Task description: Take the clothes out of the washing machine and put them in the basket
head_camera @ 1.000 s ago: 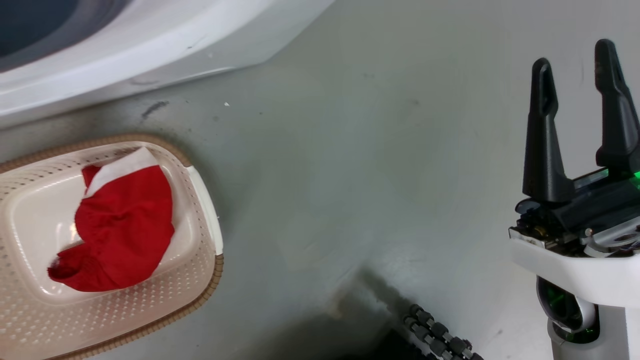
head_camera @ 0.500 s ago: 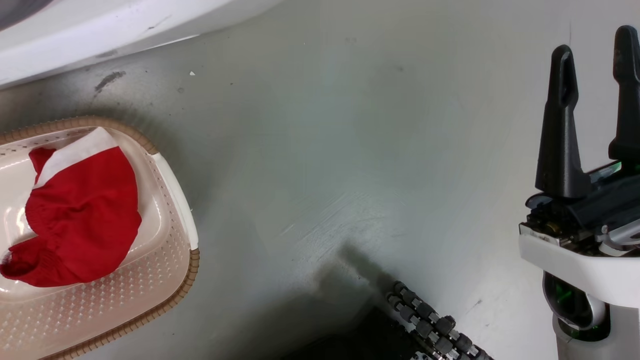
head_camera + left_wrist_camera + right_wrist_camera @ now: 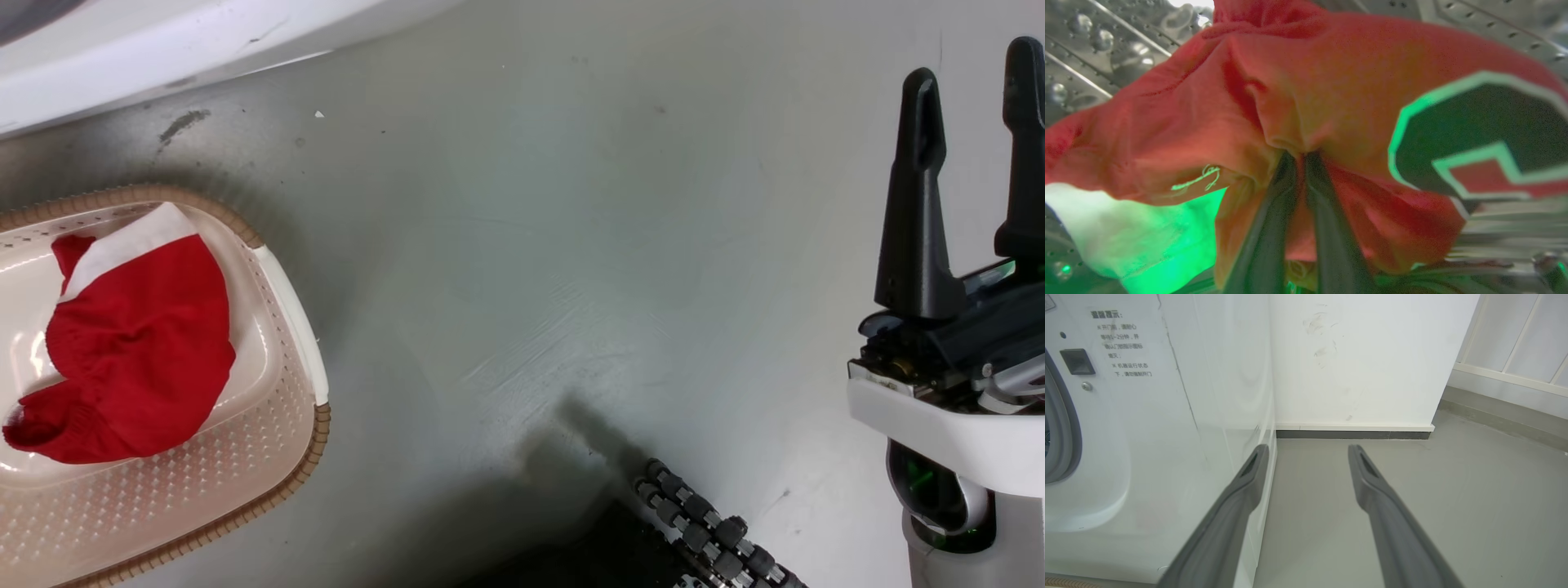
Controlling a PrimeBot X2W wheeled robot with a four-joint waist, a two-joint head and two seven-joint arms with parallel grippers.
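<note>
In the left wrist view my left gripper [image 3: 1299, 157] is shut on a red garment [image 3: 1310, 81] with a black-and-white letter emblem [image 3: 1486, 139], inside the perforated steel drum [image 3: 1086, 45] of the washing machine. Another red garment [image 3: 131, 351] with a white band lies in the cream basket [image 3: 277, 441] at the head view's left. The washing machine's white base [image 3: 163, 57] crosses the top left. My right gripper [image 3: 971, 82] stands open over bare floor at the right, and its fingers [image 3: 1249, 473] point past the machine's front corner [image 3: 1167, 416].
A white wall [image 3: 1355, 355] with a dark skirting stands behind the grey floor [image 3: 571, 245]. The robot's dark base with a ribbed cable [image 3: 702, 523] sits at the head view's bottom. Pale panelling [image 3: 1515, 339] runs along the far right.
The head camera has shifted, so the basket and machine sit further left and up than a second ago. The right gripper stays open, and the garment in the basket lies as before.
</note>
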